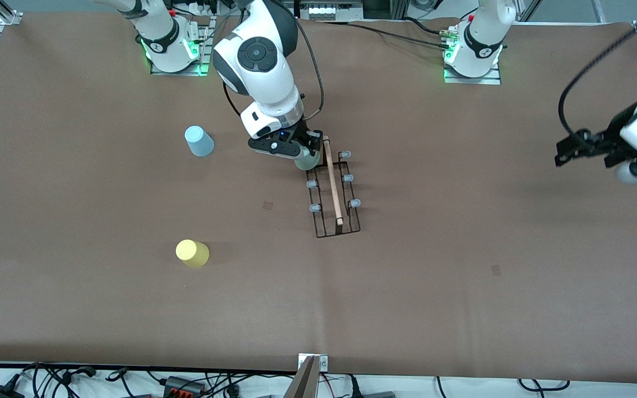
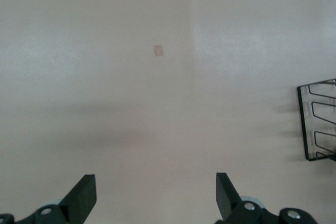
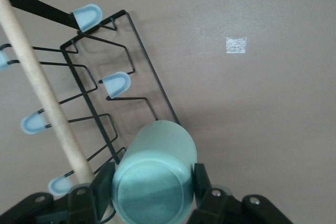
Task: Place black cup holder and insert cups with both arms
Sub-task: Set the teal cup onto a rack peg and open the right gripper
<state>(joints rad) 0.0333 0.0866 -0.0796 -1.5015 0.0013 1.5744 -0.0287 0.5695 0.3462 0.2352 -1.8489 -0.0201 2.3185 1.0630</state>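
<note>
Brown paper is covering the desk (image 1: 462, 287), and the black cup holder (image 1: 334, 190) is standing near its middle, its light wooden rod handle (image 1: 333, 179) running along the top between the two rows of pale blue capped pegs (image 3: 116, 83). The right pincer (image 1: 302, 155) is hanging over the end of the rack farthest from the front camera, its fingers (image 3: 104, 182) closed on the pale green cup (image 3: 155, 179). The cup is sitting upside down between them, just beside the wooden rod; whether its rim is already over a peg is hard to tell. The light blue cup (image 1: 199, 141) is lying toward the right arm's end of the desk, well apart from the rack. The yellow cup (image 1: 192, 253) is lying nearer the front camera than the blue one. The left pincer (image 1: 578, 149) is waiting over the left arm's end of the desk, its fingers (image 2: 84, 198) spread wide and holding nothing. No readable writing is showing on the cups or the rack.
</note>
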